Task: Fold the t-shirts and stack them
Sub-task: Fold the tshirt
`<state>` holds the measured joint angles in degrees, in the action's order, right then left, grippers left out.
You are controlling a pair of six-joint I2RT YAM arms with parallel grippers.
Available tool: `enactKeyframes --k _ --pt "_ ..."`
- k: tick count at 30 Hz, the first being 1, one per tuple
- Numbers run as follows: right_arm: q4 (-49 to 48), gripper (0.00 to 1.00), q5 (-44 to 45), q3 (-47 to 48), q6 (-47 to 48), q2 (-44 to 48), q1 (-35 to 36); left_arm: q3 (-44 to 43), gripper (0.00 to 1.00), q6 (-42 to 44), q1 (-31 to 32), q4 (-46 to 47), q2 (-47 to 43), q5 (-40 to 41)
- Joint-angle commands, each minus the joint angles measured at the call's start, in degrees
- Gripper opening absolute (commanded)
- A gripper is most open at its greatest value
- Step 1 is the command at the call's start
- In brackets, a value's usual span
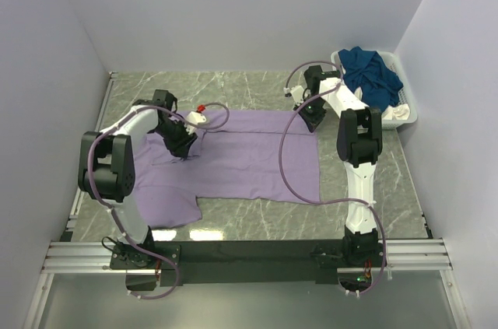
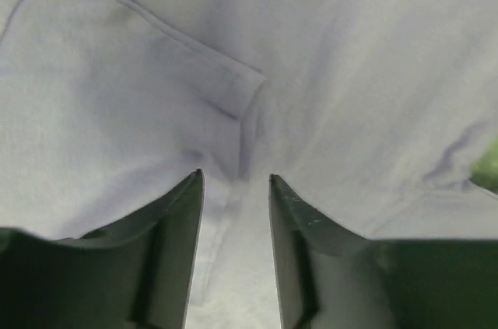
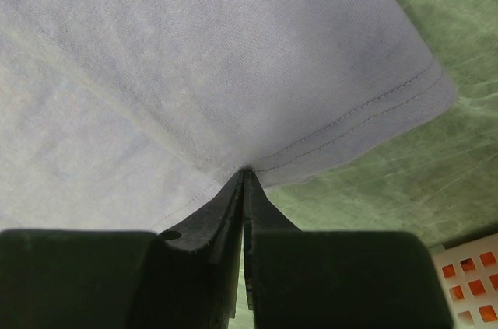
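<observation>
The lilac t-shirt [image 1: 233,159] is lying spread flat across the middle of the green marbled table [image 1: 257,224]. Its hem is facing right and one sleeve is reaching toward the near left. The right gripper [image 1: 313,121] is sitting at the shirt's far right corner. In its wrist view the fingers [image 3: 222,212] are pinching tight together on the stitched hem at the cloth's edge. The left gripper [image 1: 180,148] is hanging low over the shirt's left part. Its fingers [image 2: 183,212] are standing partly apart, with a crease of lilac cloth running up to the gap. Whether they are touching the fabric I cannot tell. A dark teal t-shirt [image 1: 372,72] is lying heaped in the white slatted basket [image 1: 408,117], which is sitting at the table's far right corner, near the right arm.
</observation>
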<state>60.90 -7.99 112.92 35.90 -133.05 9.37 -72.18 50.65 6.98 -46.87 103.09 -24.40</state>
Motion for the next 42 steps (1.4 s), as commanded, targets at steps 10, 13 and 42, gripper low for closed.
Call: enactKeyframes --k 10,13,42 --pt "-4.5 0.08 -1.8 6.1 -7.0 1.1 -1.1 -22.8 0.55 -12.2 -15.6 1.7 6.6 -12.2" --pt "-2.5 0.06 -3.9 10.2 -11.5 -1.6 -0.8 -25.5 0.52 -17.9 -17.8 5.8 10.7 -10.6" --pt "-2.2 0.02 12.2 15.3 -16.9 -5.8 0.6 -26.8 0.55 -33.3 -24.7 14.2 18.8 -4.2"
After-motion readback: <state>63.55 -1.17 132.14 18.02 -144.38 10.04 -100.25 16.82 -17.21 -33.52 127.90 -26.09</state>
